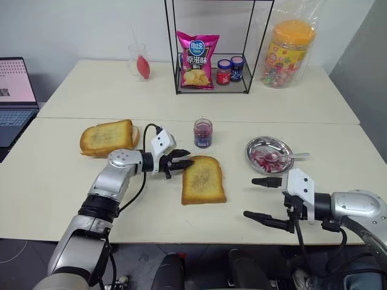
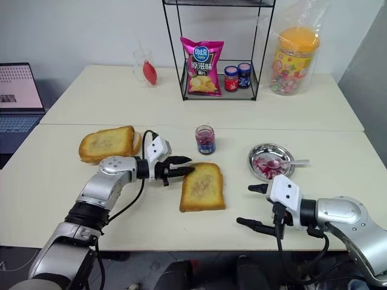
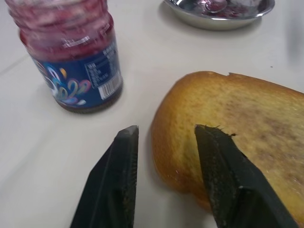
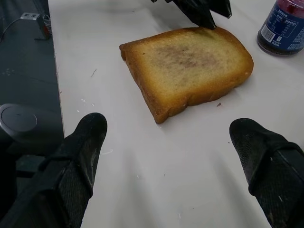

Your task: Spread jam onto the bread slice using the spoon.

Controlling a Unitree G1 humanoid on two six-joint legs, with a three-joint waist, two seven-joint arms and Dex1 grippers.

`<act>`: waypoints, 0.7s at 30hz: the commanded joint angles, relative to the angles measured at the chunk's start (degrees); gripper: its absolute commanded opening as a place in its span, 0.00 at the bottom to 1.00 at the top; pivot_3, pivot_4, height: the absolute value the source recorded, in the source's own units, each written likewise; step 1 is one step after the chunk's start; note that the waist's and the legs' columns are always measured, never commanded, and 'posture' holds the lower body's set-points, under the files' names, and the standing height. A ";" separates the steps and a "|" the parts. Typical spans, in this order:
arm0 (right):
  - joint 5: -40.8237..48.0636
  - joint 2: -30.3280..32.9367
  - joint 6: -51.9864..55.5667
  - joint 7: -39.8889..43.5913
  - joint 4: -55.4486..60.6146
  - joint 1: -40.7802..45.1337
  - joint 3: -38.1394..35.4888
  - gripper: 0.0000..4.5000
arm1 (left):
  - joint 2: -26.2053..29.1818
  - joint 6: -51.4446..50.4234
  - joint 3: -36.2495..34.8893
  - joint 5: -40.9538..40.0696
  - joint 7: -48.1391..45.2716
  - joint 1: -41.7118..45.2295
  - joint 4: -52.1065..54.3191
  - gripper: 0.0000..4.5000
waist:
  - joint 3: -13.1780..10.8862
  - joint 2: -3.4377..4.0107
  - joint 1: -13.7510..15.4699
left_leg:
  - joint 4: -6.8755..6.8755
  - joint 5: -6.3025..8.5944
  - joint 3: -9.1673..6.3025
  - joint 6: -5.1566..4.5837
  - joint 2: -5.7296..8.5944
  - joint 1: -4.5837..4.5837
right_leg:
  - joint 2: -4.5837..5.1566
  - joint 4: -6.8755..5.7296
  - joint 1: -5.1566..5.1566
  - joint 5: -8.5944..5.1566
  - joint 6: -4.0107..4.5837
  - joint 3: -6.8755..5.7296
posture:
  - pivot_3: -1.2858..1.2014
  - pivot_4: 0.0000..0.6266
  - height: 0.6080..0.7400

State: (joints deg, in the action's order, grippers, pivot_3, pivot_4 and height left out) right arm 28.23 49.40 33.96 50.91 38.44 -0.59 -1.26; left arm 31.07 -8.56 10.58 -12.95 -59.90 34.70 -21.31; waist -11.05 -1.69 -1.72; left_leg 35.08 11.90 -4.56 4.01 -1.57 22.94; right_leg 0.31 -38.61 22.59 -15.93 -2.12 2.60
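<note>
The bread slice (image 1: pixel 203 179) is laid flat on the surface (image 1: pixel 72 181), taken here as landmark. Beyond it the jam (image 1: pixel 202 133) is seen in its blue-labelled jar, upright and apart. To the slice's right a steel dish (image 1: pixel 269 154) is placed, with the spoon (image 1: pixel 284 157) resting in it (bowl among red smears). The left gripper (image 1: pixel 180 164) is held at the slice's left edge, jaws partly parted, one over the crust. The right gripper (image 1: pixel 259 198) is kept right of the slice, jaws spread wide, gripping nothing.
</note>
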 commanded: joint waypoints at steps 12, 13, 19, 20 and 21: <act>1.80 -5.42 -2.92 -4.69 0.86 -0.64 -6.52 1.00 | 9.00 -0.40 -9.83 -1.38 2.60 -11.48 24.19 0.55 | 0.00 0.00 -0.06 | 0.01 0.00 -0.01 0.00 -0.04 -0.07 | -0.02 -0.12 -0.01 0.00 0.00 0.02 | 0.52 0.24 1.00; 2.02 -6.43 -3.14 -5.98 0.97 -1.21 -8.10 1.00 | 12.06 -3.70 -11.61 -4.33 0.26 -14.25 30.04 0.59 | 0.00 0.00 -0.22 | 0.01 0.00 -0.01 0.00 -0.05 -0.07 | -0.02 -0.11 0.00 0.00 0.01 0.02 | 0.52 0.24 1.00; 0.89 -12.36 -3.76 -14.90 -2.71 -3.82 -17.54 1.00 | 22.47 -14.99 -15.95 -17.22 -6.68 -24.24 51.03 0.89 | -0.06 -0.02 0.03 | -0.08 0.00 -0.01 0.01 -0.11 -0.08 | -0.03 -0.16 0.04 -0.09 0.13 0.00 | 0.52 0.24 1.00; 1.13 -13.07 -3.59 -15.70 -3.29 -4.03 -18.48 1.00 | 22.73 -15.60 -16.07 -17.74 -6.22 -24.57 52.25 0.92 | -0.07 0.02 0.31 | -0.07 0.00 -0.01 0.01 -0.07 -0.11 | 0.01 -0.14 -0.02 -0.09 0.14 -0.01 | 0.52 0.24 1.00; 1.52 -14.07 -3.44 -16.83 -3.96 -4.00 -19.57 1.00 | 22.98 -16.27 -16.23 -18.25 -5.81 -24.79 53.35 0.96 | -0.08 0.03 0.43 | -0.03 0.00 -0.01 0.01 -0.01 -0.16 | 0.08 -0.13 -0.10 -0.10 0.15 -0.02 | 0.52 0.24 1.00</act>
State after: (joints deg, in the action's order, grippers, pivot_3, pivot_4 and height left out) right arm 28.90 36.43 31.23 36.41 34.43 -4.18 -17.39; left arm 53.19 -23.46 -4.23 -29.16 -66.07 9.89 28.91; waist -11.13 -1.66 -1.29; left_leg 35.11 11.90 -4.57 4.02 -1.57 22.77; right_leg 0.40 -38.74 22.43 -16.13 -1.79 2.58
